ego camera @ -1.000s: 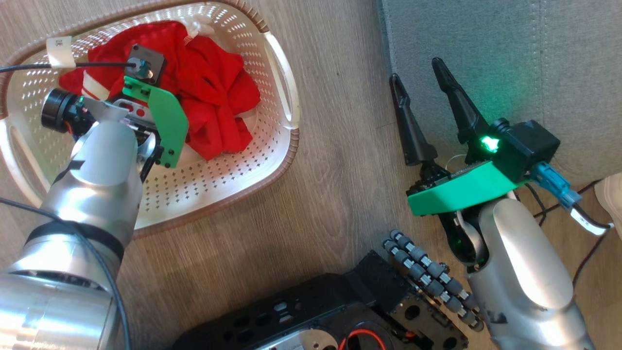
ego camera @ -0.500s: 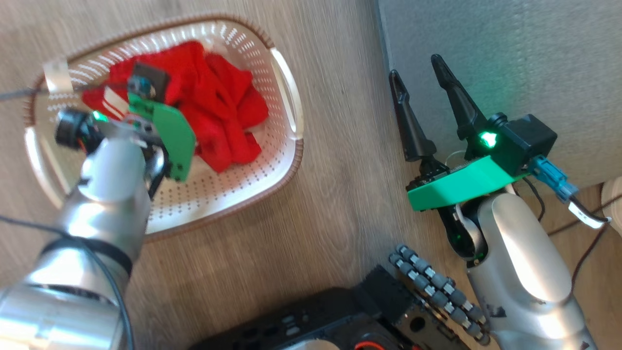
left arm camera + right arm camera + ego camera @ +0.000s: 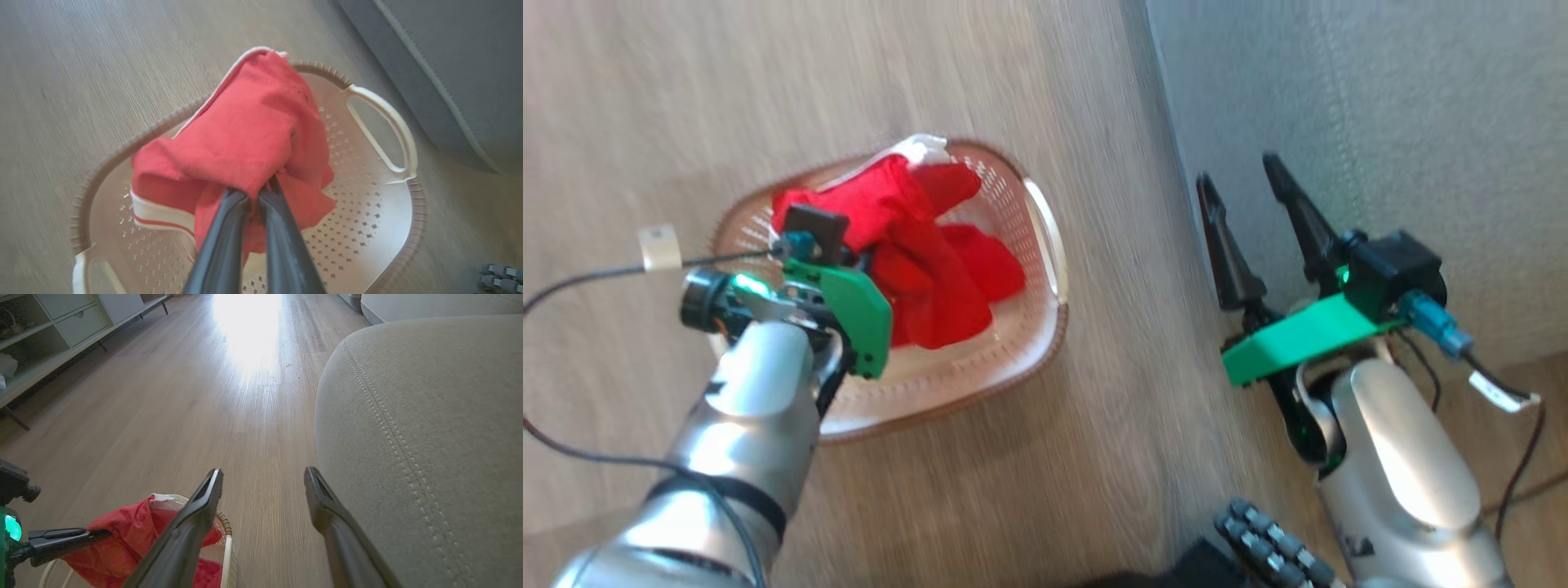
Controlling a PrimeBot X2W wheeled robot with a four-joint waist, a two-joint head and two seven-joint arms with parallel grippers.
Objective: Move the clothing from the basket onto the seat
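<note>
Left wrist view: the clothing (image 3: 245, 134), red fabric with white stripe trim, is bunched and clamped between the closed fingers of the left gripper (image 3: 255, 192). It hangs over the basket (image 3: 402, 228), and its far edge reaches the brown rim. Head view: the basket stands on the wooden floor (image 3: 1013, 82), near the seat (image 3: 1380, 106) but apart from it. The right gripper (image 3: 1245, 175) hovers at the seat's edge with its fingers spread and nothing between them. Right wrist view: one finger lies over the floor and the other over the cushion, beside a double stitched seam. A low cabinet (image 3: 61, 330) lines the far left.
</note>
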